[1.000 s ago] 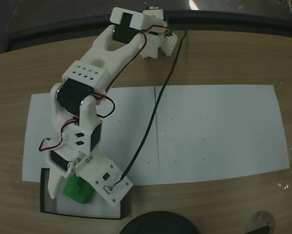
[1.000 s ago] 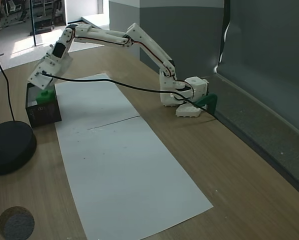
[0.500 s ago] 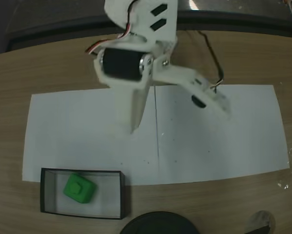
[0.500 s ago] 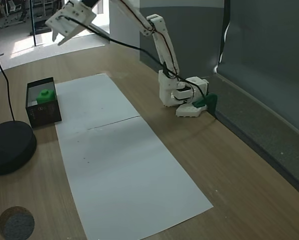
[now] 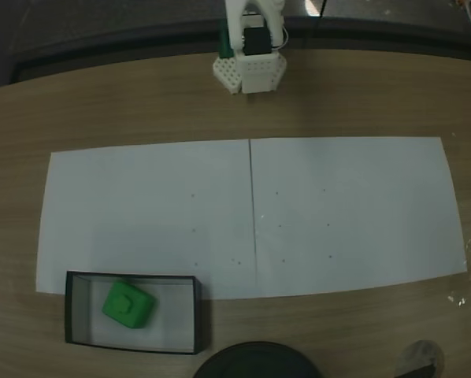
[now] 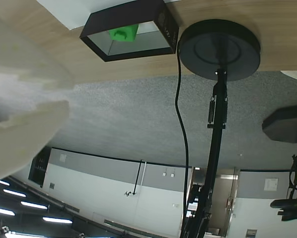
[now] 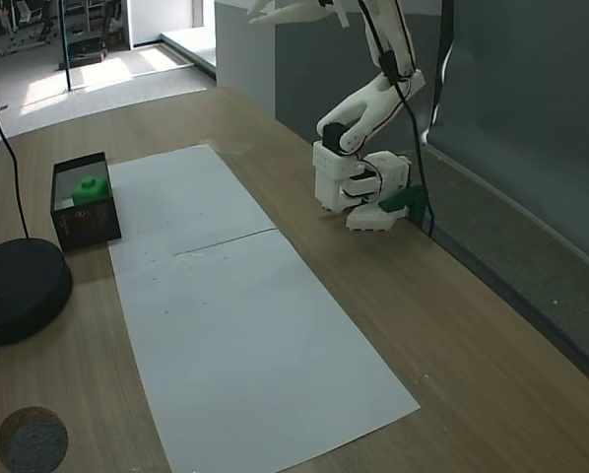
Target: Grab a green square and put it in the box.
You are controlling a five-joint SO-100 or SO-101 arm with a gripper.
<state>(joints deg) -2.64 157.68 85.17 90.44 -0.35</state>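
The green square [image 5: 127, 305] sits inside the box [image 5: 76, 339], near its left end in a fixed view, on the counter [image 5: 361, 94] beside white paper [image 5: 338, 213]. No writing is legible. The end effector [image 7: 293, 12] is raised high; it is empty, but I cannot tell whether it is open or closed.

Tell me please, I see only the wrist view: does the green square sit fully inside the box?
Observer: Yes. In a fixed view from above, the green square lies on the bottom of the box, in its left half.
Operator: Where is the hand?
Observer: In a fixed view from the side, the hand is high above the table, near the arm's base, far from the box.
Operator: What lies between them?
Observer: White paper covers the table there.
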